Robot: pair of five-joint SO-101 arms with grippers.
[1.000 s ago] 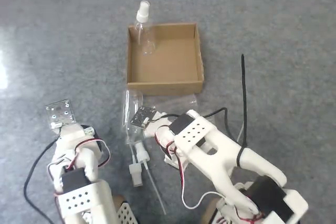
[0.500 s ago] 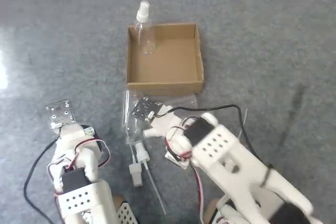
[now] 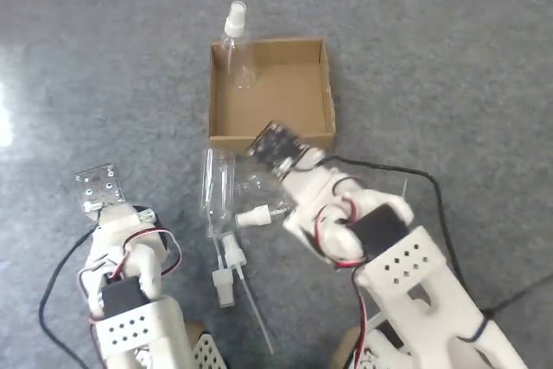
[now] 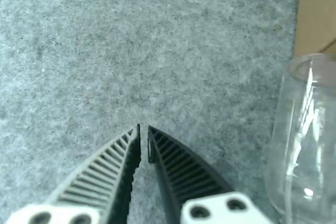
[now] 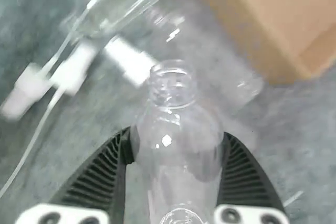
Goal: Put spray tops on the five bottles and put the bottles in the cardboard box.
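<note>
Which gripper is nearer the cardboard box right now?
Right. The right gripper, shut on a clear bottle, is just before the cardboard box; the left gripper sits farther back and leftward.

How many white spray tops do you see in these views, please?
4. One spray top is on the standing bottle in the cardboard box; one lies by the held bottle in the right gripper; two lie nearer the arms' bases. Others may be hidden.

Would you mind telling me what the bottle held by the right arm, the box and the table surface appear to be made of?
The bottle looks like clear, glossy plastic, possibly glass: things behind show through it, with bright glints. The box is matte brown cardboard with folded walls. The table surface is grey, fuzzy and mottled, likely felt or carpet.
</note>
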